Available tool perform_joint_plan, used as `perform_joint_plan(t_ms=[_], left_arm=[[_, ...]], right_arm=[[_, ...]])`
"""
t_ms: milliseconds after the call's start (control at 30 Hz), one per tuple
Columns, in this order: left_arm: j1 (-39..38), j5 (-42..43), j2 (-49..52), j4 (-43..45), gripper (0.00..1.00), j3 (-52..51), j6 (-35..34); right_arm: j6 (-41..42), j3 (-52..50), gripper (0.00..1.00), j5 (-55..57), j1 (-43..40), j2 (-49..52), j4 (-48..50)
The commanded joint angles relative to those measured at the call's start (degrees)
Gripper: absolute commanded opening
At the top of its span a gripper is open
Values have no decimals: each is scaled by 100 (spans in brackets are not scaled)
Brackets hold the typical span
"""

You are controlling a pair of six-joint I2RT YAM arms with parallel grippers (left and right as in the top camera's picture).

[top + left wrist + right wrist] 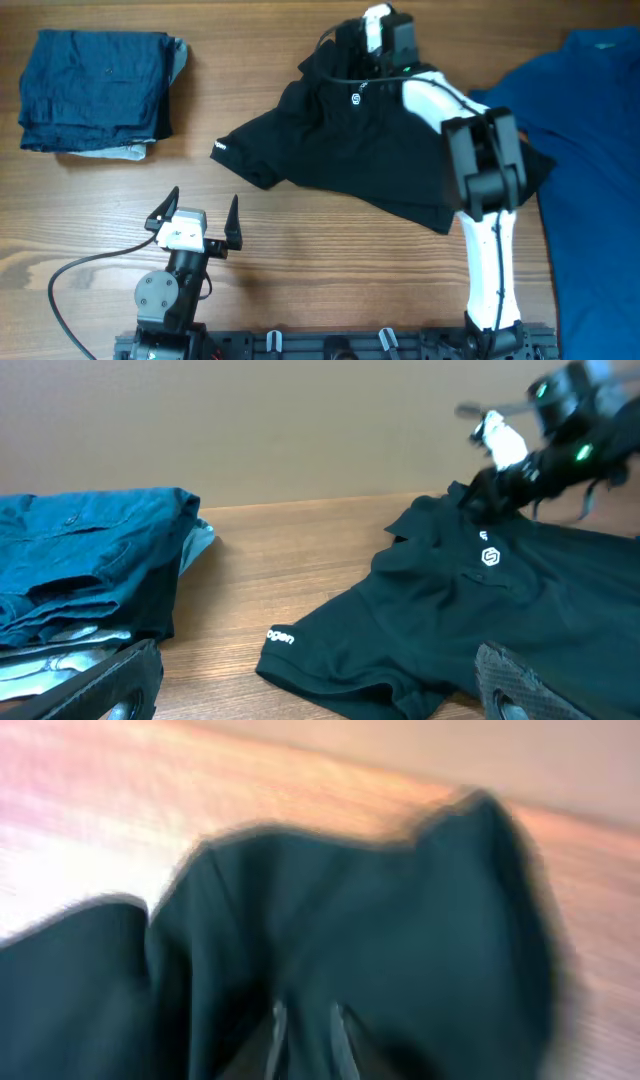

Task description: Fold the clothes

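Black shirt point(345, 150) lies rumpled mid-table, sleeve at far edge, unfolded. Your right gripper point(372, 48) is at far sleeve, likely to tug it flat; wrist view blurred, cannot tell grip. Your left gripper point(203, 203) is parked clear, jaws wide, empty.

This is probably a robotics lab bench where I work: a pale wood-grain tabletop point(330, 270), a plain beige wall point(300, 420) behind it, a black metal mounting rail point(300, 347) along its near edge, and a loose black cable point(54, 292).
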Motion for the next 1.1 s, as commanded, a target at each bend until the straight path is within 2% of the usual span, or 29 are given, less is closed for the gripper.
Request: perform_joint_plan(t_ms=[0,133,233,400,633,767,967,1067], left_arm=[[-33,46,-33,-4,100,-33,109],[-33,46,-33,-4,100,-33,109],[-33,46,-33,-4,100,-33,109],[-33,46,-33,-4,100,-33,109],[-33,46,-33,-4,100,-33,109],[-33,46,-33,-4,100,-33,111],[-33,46,-33,-4,100,-33,109],[-33,46,-33,-4,100,-33,109]], right_arm=[[393,133,9,223,-614,-1814,-1534],[396,131,4,219,-1786,-2533,-4406],[334,-203,4,201,-2435,-2363,-5176],[238,-809,4,13,-3016,-1963,-4800],[87,-905,4,-339,-3058,-1073,-4004],[94,-907,4,-275,-3058,-592,-3174],[289,-907,4,1204,-3375,-538,-2361],[286,-905,4,1316,-3816,-538,-2179]])
